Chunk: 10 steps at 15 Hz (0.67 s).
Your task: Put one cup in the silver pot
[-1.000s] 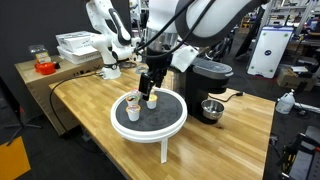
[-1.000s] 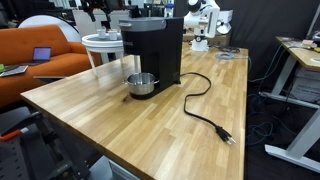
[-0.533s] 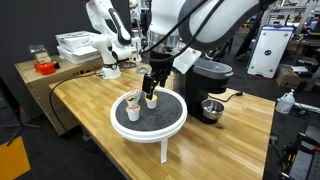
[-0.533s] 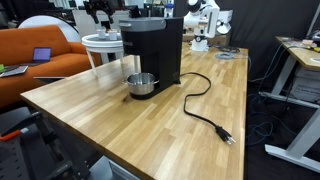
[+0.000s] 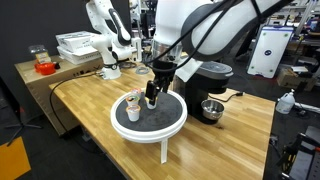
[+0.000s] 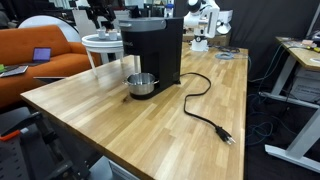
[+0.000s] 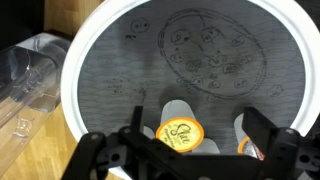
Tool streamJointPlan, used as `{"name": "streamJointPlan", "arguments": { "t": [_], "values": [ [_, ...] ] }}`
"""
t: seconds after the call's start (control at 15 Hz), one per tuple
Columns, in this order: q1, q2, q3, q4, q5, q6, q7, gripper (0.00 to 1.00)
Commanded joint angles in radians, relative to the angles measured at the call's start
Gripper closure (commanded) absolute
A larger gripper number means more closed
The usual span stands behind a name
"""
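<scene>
Our open fingers (image 7: 136,125) straddle the yellow-green cup (image 7: 181,131) near the middle of the round white table (image 7: 70,70), so closing could, we fear, clip the neighbouring cup (image 7: 246,146) crowding one finger.

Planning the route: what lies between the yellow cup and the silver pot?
In an exterior view, between cup and pot: the stand's rim and the black coffee maker's base.

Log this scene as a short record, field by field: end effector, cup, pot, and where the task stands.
end effector: open, low over the round stand
yellow-green cup: on the stand, between the open fingers, not gripped
pink cup: on the same stand, beside it
silver pot: on the base of the black coffee maker
task status: cup not yet lifted, not in the pot
</scene>
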Motion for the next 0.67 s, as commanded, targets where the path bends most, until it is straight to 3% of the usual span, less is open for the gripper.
{"name": "streamJointPlan", "arguments": {
  "t": [0.0,0.6],
  "values": [
    [-0.005,0.005,-0.004,-0.019,0.018,0.046,-0.008,0.00],
    [-0.007,0.080,-0.012,0.061,0.018,0.059,-0.050,0.00]
  ]
}}
